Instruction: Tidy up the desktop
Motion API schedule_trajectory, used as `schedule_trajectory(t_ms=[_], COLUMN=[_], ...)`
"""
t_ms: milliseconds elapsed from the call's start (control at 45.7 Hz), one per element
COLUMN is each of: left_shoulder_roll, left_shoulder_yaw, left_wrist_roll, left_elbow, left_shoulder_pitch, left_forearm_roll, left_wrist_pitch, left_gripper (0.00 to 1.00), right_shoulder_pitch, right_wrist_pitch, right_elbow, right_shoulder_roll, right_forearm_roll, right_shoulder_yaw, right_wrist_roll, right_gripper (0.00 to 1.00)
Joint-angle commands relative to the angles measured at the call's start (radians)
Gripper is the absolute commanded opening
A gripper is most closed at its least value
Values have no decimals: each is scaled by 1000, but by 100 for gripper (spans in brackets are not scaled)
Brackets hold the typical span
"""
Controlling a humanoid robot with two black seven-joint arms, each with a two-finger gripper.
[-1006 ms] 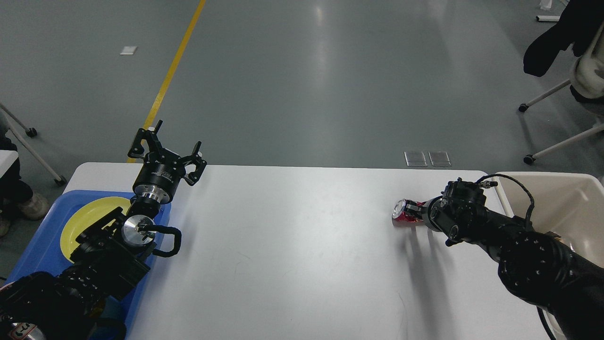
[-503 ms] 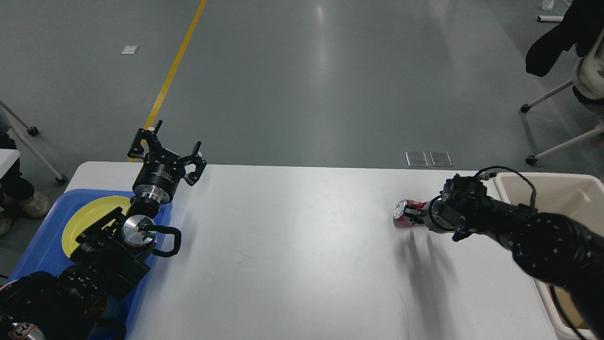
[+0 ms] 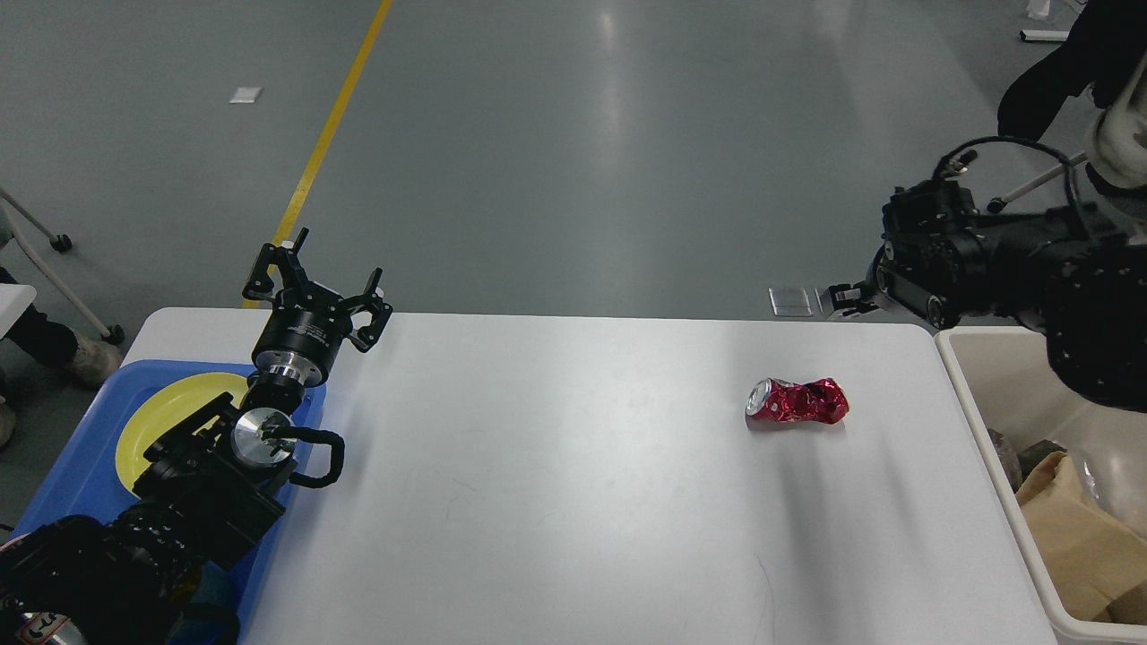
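Note:
The white desktop [image 3: 573, 484] fills the lower part of the head view. A crushed red can [image 3: 796, 401] lies on its side on the desktop at the right. My right gripper [image 3: 840, 299] is raised above the far right corner, up and to the right of the can and clear of it; it looks small and dark, and nothing shows in it. My left gripper [image 3: 315, 279] is open and empty, pointing up over the far left edge next to the blue tray [image 3: 72, 466].
A yellow plate [image 3: 161, 414] lies in the blue tray, partly under my left arm. A beige bin [image 3: 986, 448] stands off the right edge with a brown paper bag [image 3: 1080, 528] in it. A wheeled chair [image 3: 1057, 170] stands at the far right.
My right gripper was on the red can; it has let go and risen up and to the right. The can stays on the desktop. The left arm has not moved.

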Motion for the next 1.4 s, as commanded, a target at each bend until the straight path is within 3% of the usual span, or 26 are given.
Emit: schedule_trajectory(t_ms=[0, 175, 416, 678, 875, 1378], left_shoulder_roll=[0, 0, 0, 0, 0, 0], left_shoulder_yaw=[0, 0, 0, 0, 0, 0], left_wrist_roll=[0, 0, 0, 0, 0, 0], left_elbow=[0, 0, 0, 0, 0, 0], left_shoulder_pitch=[0, 0, 0, 0, 0, 0], left_forearm_roll=[0, 0, 0, 0, 0, 0], left_wrist_pitch=[0, 0, 0, 0, 0, 0], left_gripper=[97, 97, 97, 97, 97, 97], right_shoulder_pitch=[4, -77, -281, -344, -382, -459], right_wrist_pitch=[23, 70, 75, 64, 40, 55], right_elbow=[57, 85, -22, -98, -253, -285], right_shoulder_roll=[71, 151, 238, 237, 237, 234], right_forearm_roll=[-203, -338, -480, -534, -534, -522], right_shoulder_yaw=[-1, -3, -46, -47, -49, -82], right_wrist_roll=[-4, -15, -15, -15, -14, -15], right_gripper=[100, 100, 100, 100, 100, 100])
